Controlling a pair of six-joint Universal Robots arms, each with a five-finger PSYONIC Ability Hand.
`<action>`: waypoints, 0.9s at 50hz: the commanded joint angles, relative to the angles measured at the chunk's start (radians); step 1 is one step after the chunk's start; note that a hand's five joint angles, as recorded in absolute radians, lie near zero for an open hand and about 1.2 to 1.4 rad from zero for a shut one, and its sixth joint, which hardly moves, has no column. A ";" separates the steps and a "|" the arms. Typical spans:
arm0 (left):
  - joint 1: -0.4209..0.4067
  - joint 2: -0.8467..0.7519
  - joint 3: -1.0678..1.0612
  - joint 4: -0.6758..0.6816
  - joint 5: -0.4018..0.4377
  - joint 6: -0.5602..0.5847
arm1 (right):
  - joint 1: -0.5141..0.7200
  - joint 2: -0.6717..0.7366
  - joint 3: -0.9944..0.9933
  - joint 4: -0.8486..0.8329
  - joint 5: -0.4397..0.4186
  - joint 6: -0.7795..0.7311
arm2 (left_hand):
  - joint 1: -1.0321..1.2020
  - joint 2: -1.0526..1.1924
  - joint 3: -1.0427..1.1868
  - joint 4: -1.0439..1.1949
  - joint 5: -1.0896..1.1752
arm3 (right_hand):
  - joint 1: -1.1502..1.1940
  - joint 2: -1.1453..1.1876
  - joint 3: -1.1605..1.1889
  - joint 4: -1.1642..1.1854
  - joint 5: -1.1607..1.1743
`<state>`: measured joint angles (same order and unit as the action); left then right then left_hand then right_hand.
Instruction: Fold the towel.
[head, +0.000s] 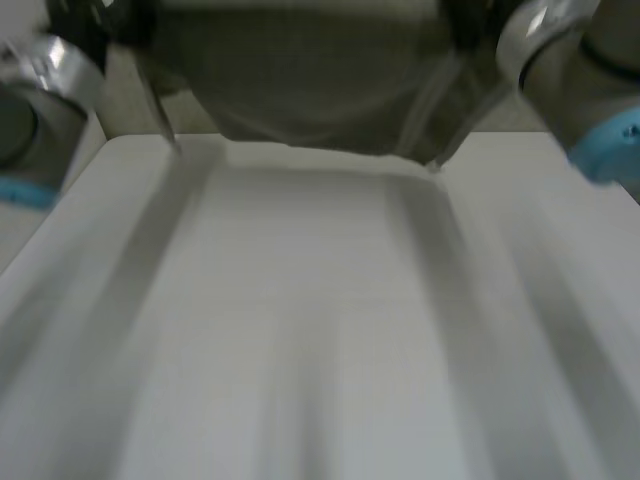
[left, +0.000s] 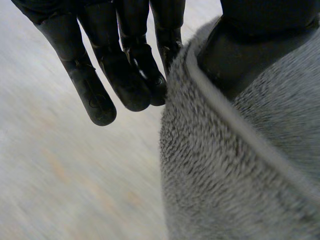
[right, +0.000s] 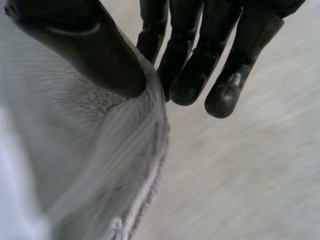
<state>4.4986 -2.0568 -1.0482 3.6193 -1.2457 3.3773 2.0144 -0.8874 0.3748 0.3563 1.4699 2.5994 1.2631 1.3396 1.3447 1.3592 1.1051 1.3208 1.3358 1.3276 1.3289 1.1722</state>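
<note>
While the grey fleece towel (head: 300, 80) is hanging in the air between the two arms, spread wide over the far end of the white table (head: 300, 330), its lower edge is dangling just above the tabletop; contact is too blurred to tell. The left hand (left: 125, 75) is pinching the towel close to its hemmed edge. Its thumb (left: 260, 45) is pressing onto the pile, apparently against a finger hidden behind the cloth, and the other fingers are sticking out straight and free beside it. The right hand (right: 200, 65) is doing the same on the opposite side, its thumb (right: 85, 50) bearing down by the hem and the remaining fingers pointing out loose over the table. So both hands are gripping the towel with thumb pinches along the upper edge, probably at or near the corners; which exactly is hard to tell. The left arm (head: 40, 110) and right arm (head: 590, 90) are framing the cloth high up.

Judgement: the fold is looking barely begun, with the towel being carried or laid out.

Risks:
- Both pinches are sitting shallow and near the edge. The fleece could be sliding out from under one thumb during a quick swing, dropping a corner and giving a skewed lay.
- Uneven hand heights or spacing could be leaving slack in the middle, so the lower edge would be landing bunched or crooked on the table.
</note>
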 joint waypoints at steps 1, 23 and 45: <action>0.036 -0.006 -0.326 -0.001 0.166 0.056 | -0.037 -0.002 0.373 0.182 -0.108 -0.229 | 0.133 0.057 0.052 0.037 0.117 | 0.075 0.060 0.069 0.067 0.050; 0.057 -0.138 -0.532 0.038 0.132 0.275 | -0.164 -0.406 1.078 -0.187 -0.114 -0.046 | -0.226 -0.303 -0.308 -0.323 -0.243 | 0.075 0.060 0.069 0.067 0.050; 0.119 -0.131 -0.562 0.032 0.046 0.281 | -0.307 -0.416 1.291 -0.433 -0.105 0.125 | -0.217 -0.294 -0.299 -0.313 -0.234 | 0.075 0.060 0.069 0.067 0.050</action>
<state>4.5933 -2.2216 -1.5878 3.6656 -1.1895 3.6581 1.7208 -1.3045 1.6436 -0.0278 1.3592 2.7015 0.7848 0.7886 0.7891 0.7819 0.5964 1.3209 1.3357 1.3276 1.3290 1.1790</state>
